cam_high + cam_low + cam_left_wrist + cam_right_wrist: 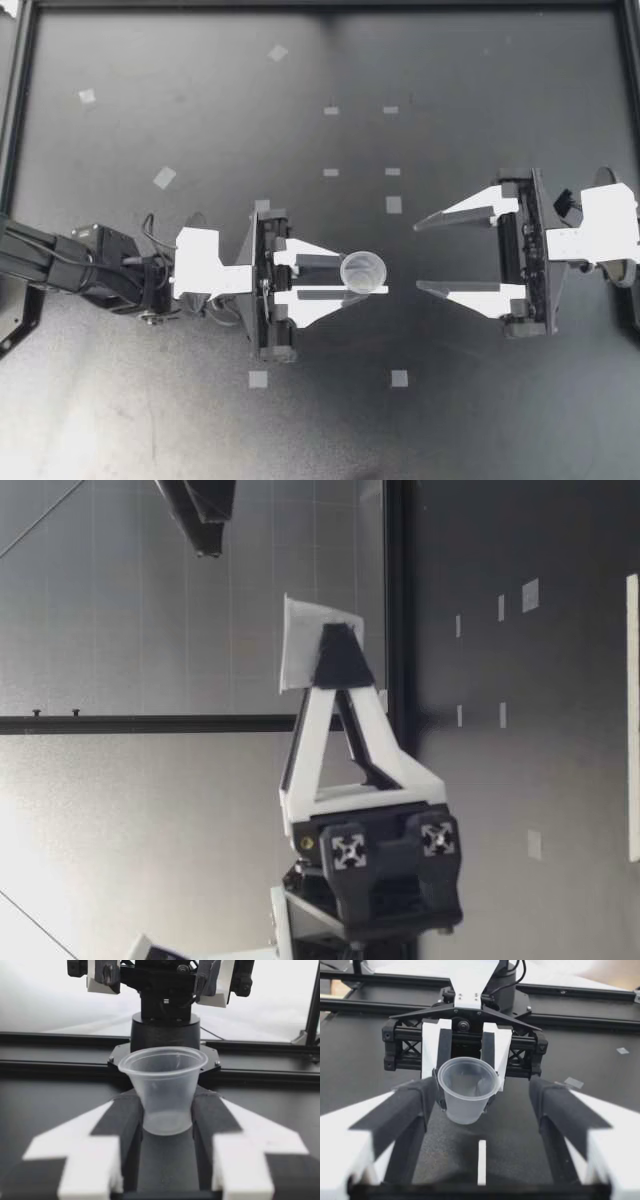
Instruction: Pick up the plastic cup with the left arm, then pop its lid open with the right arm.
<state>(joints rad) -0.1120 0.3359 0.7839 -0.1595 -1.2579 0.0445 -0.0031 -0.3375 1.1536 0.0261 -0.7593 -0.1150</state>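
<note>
The left gripper (365, 277) is closed on a small clear plastic cup (362, 270), its two fingers pressing the cup's wall from opposite sides. In the left wrist view the dark pads (122, 1120) grip the cup (162, 1090) low, near its base, so the wider rim stands free above them. The cup is upright with its mouth up and its long axis vertical, and it looks empty. From above the cup (320, 655) shows at the tips of the left gripper (335, 695) and appears to be clear of the black table (200, 420), near the table's middle among small white tape marks (393, 204). The right gripper (417, 257) holds nothing; its fingers are spread wide and point at the cup across a short gap, near it but not touching. The cup lies straight ahead of the right gripper, almost on its midline. In the right wrist view the cup (466, 1090) sits ahead of the right gripper (482, 1105), between the lines of its fingers (405, 1110) and slightly nearer one of them. The two grippers face each other tip to tip with the cup between them, and only the left one has contact
</note>
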